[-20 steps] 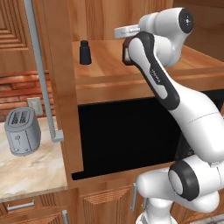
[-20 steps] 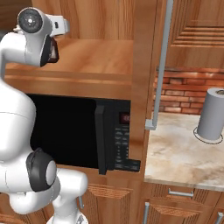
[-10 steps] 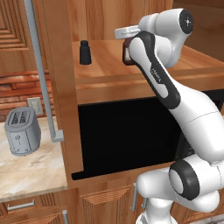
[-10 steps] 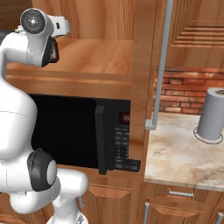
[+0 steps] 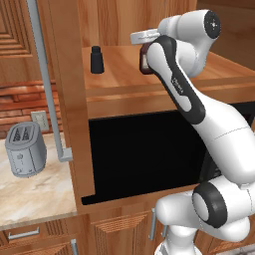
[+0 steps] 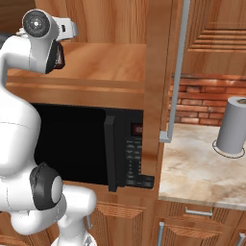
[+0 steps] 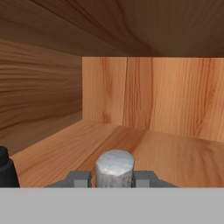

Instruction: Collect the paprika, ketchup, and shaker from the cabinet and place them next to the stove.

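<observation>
On the plank shelf of the wooden cabinet my gripper is shut on the ketchup, a dark red bottle partly hidden behind my forearm. The hand view looks down on its grey cap, clamped between my fingertips. The same dark bottle shows under my hand in the right base view. The black shaker stands upright on the shelf to the left, apart from the gripper, and sits at the left edge of the hand view. The paprika and the stove are out of view.
A black microwave fills the recess under the shelf. A toaster stands on the marble counter at left, a grey cylinder on the counter at right. Open cabinet doors with grey bar handles flank the shelf.
The gripper has shut on the ketchup bottle's neck; a second ago it stood open around it. The arm has barely moved.
</observation>
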